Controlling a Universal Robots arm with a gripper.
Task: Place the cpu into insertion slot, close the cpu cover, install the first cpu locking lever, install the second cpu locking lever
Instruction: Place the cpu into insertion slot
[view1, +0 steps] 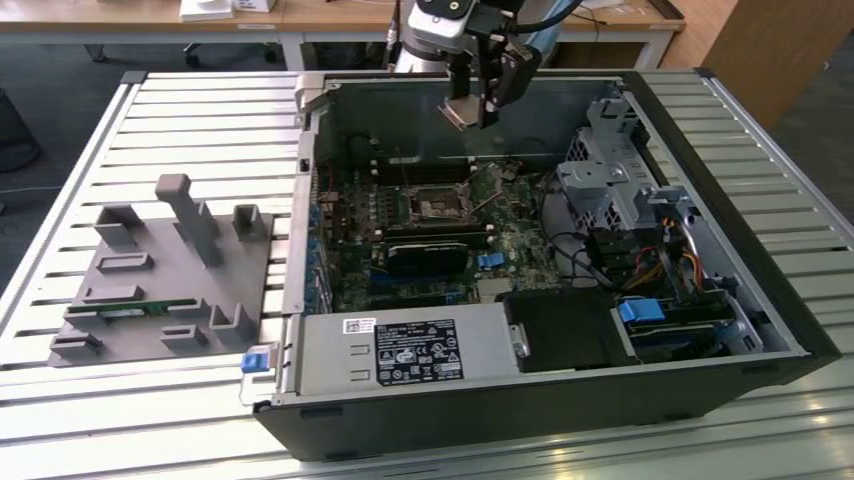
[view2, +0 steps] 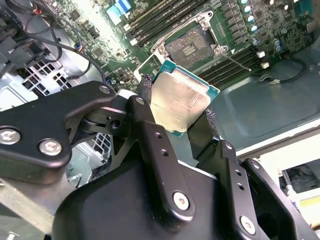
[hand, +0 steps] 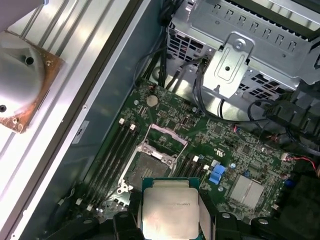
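gripper (view2: 177, 102) clamped on the cpu (view2: 184, 100): black fingers (view2: 150, 125) pinch two opposite edges. The chip is in the air above the motherboard (hand: 235, 150), not seated. The cpu is a small flat square with a pale silvery-tan lid and a teal-green rim at the edges.

Second wrist view has it tilted, one corner and the rim exposed. First wrist view has the lid face-on, finger pads covering both sides. In the exterior view the gripper (view1: 474, 112) hangs well above the board, near the far wall of the case (view1: 534, 420).

insertion slot (hand: 150, 169) is empty with contacts bare, and the cpu cover (hand: 166, 136) is hinged up off it. In the first wrist view the chip hides one edge of the slot.

Further out on the board:
- memory slots (hand: 116, 150) just beside the slot
- blue connector (hand: 216, 173) and silver heatsink (hand: 247, 191)
- cables (hand: 200, 100) running to the drive cage (hand: 240, 55)

The case lies open on the slatted tabletop (view1: 200, 120), power supply (view1: 400, 352) at the case's near edge. A grey fixture (view1: 167, 275) sits by the tabletop edge on the exterior view's left, well apart from the arm.
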